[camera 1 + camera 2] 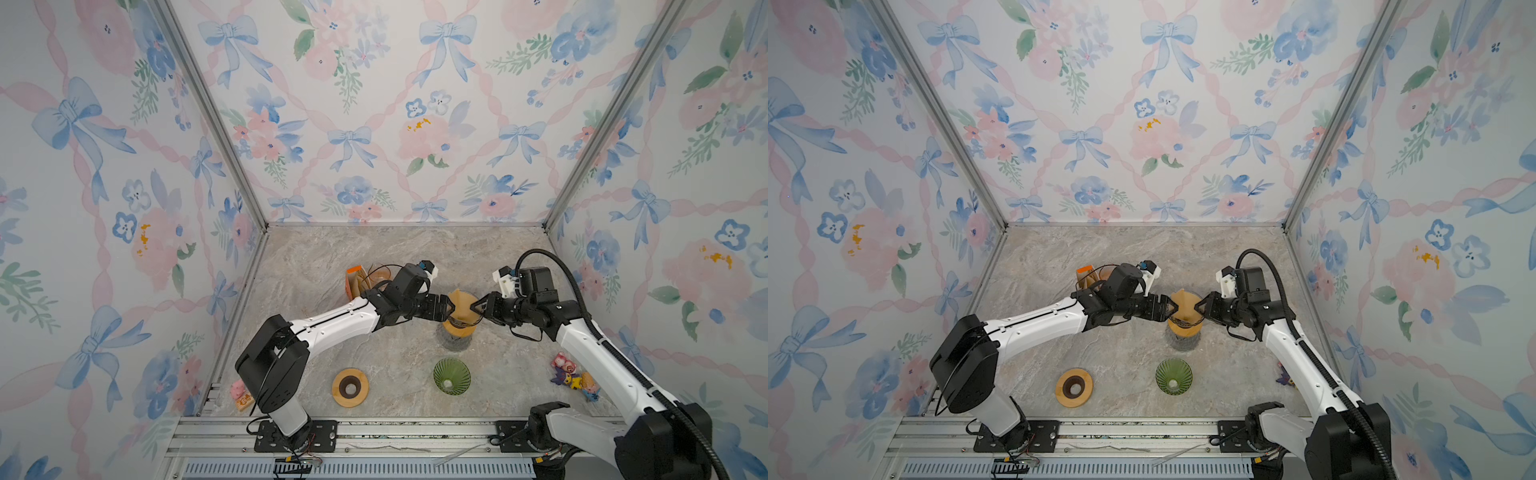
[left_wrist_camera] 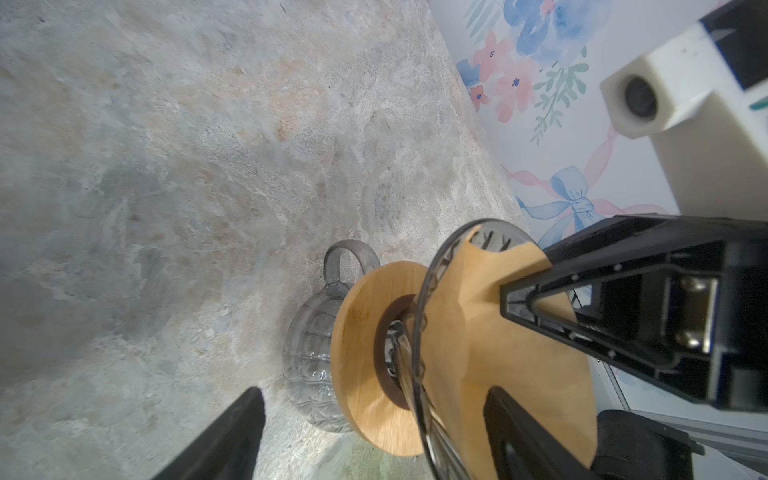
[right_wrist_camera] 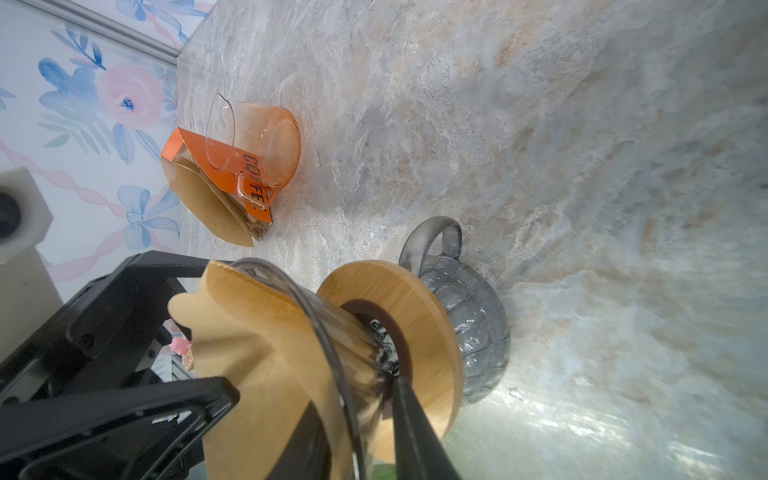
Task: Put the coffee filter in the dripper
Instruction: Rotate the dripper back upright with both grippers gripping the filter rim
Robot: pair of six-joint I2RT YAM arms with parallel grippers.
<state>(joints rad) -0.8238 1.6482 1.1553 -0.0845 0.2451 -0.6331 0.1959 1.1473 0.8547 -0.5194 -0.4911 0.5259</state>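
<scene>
A: Top views?
B: Brown filter (image 1: 462,301) sits in dripper (image 1: 457,329), abt middle of tabletop (image 1: 374,270); L tool (image 1: 448,309) and R tool (image 1: 476,309) flank it.
A: L wrist?
B: L tool spread wide, released; one finger (image 2: 503,411) in front of filter.
A: R wrist?
B: R fingers (image 3: 187,397) astride filter edge & dripper rim; gripping or not, can't tell.

coffee filter (image 2: 469,340): brown paper, matt, a little wavy at the edge.
dripper (image 3: 332,328): clear glass, glossy and ribbed.
collar (image 3: 428,324): light wood, smooth, with fine grain.
server (image 3: 478,332): smoky grey glass, glossy, ribbed.
desk (image 1: 374,266): stone look with veins, dull.
green dripper (image 1: 451,375): ribbed, shiny; glass or plastic, I cannot tell.
wooden ring (image 1: 350,387): light wood, matt.
left end effector (image 1: 452,309), right end effector (image 1: 475,309): black plastic, matt.
</scene>
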